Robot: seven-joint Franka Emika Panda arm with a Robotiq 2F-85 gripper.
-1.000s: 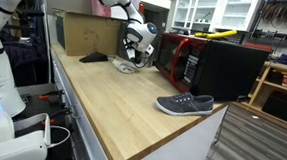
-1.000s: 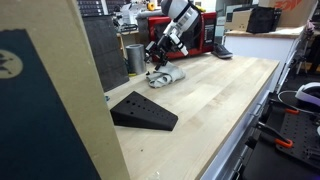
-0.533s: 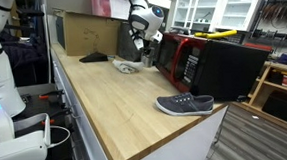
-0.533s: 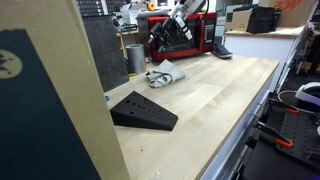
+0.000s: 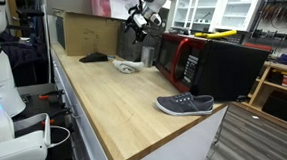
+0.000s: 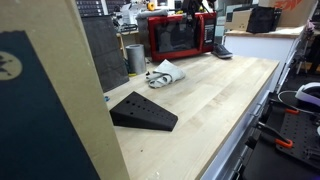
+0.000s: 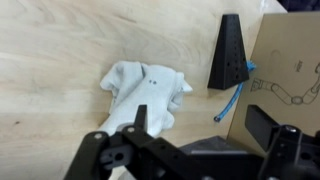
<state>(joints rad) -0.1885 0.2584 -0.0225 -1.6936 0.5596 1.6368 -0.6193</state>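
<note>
My claw (image 5: 137, 20) is now raised high off the wooden bench (image 5: 105, 102), jaws wide apart and empty, leaving the crumpled white cloth (image 7: 145, 92) loose straight below it, so I judge it released, not carried.

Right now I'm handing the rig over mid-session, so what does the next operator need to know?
Gripper: open, empty, raised above the white cloth.
White cloth: crumpled on the wooden table, touching nothing, between the black wedge and the red microwave.
Done: cloth lies on the table, free of the gripper.
Left: cloth is bunched, neither spread nor folded; further handling probably needs a fresh descent.
</note>
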